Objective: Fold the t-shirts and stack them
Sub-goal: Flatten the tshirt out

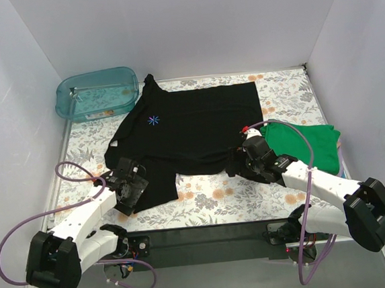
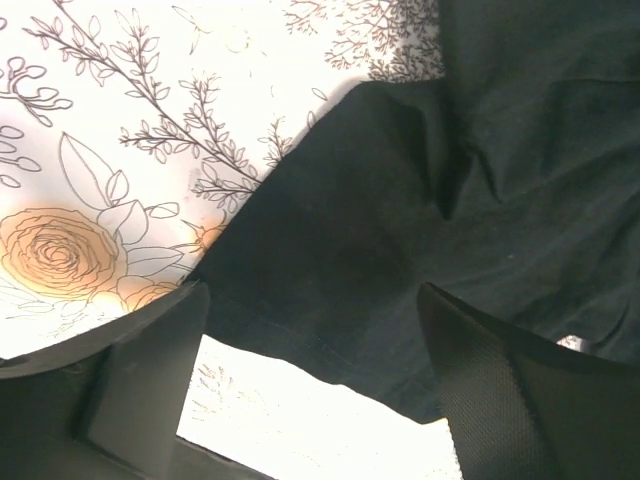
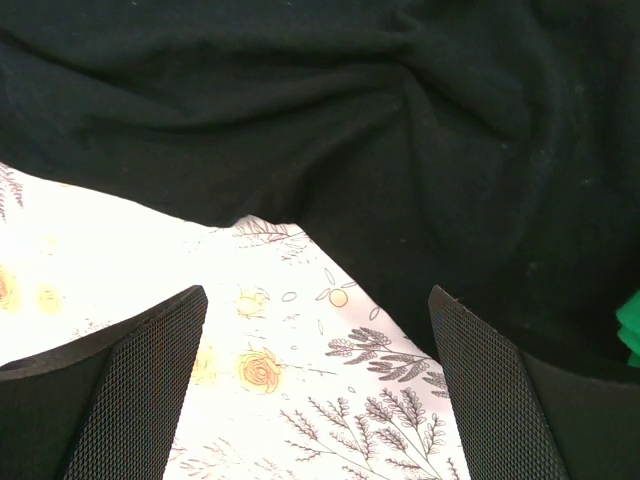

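Fingers of my left gripper (image 2: 310,345) stand apart, and a hemmed edge of the black t-shirt (image 1: 190,120) lies under the gap between them, not clamped. My right gripper (image 3: 315,340) is also spread wide, holding nothing, just over the near right edge of the same shirt. This shirt lies spread out in the middle of the table (image 1: 251,199), not yet folded. The green t-shirt (image 1: 310,144) sits just beside it at the right and looks already folded to me. I judge that the black one needs folding and stacking
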Motion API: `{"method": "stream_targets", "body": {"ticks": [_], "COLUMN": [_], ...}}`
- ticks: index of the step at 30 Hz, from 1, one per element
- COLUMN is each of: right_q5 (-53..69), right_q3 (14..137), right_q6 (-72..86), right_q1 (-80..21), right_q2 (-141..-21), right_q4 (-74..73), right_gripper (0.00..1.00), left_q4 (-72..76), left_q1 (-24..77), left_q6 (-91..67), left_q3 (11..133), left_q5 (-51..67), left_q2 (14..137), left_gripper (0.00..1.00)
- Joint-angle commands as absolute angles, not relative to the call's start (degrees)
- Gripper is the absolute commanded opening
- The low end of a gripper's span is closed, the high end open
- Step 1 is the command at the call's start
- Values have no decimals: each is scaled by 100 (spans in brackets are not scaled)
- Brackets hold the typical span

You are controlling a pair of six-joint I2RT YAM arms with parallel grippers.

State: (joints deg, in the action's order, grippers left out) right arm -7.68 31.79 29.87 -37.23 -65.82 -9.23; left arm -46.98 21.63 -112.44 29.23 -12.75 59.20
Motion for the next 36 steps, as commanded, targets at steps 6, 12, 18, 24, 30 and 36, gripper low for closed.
{"method": "stream_targets", "body": {"ticks": [6,12,18,24,30,36], "right_q5": [-976,-1011,-888,-993,-1476,-1933], "right_q3": [3103,3006,2936,2699,2417,2004], "right_q6": [3094,3155,3129,3199,3717,4534], "right_q1": [-3700,-3691,-3691,-3691,-3683,-3683], "right_q2": [-6530,-6504,-6100,-5029,-4009,-3674], "right_q4": [-835,-835,-1019,-1519,-2047,-2654], "right_gripper": [98,98,98,98,98,98], "left_q4": [-4843,-4772,-5044,-5255,-5686,-5888], "left_q1": [2232,2294,2390,2408,2417,2426], "left_q6": [-11426,-11347,-11303,-11109,-11188,-11179], "left_q3": [2593,2583,2865,3410,3551,3743], "left_q5": [-1073,-1020,-888,-633,-589,-255], "left_q2": [5793,5835,5513,4186,3349,3094], "left_gripper": [39,0,0,0,0,0]}}
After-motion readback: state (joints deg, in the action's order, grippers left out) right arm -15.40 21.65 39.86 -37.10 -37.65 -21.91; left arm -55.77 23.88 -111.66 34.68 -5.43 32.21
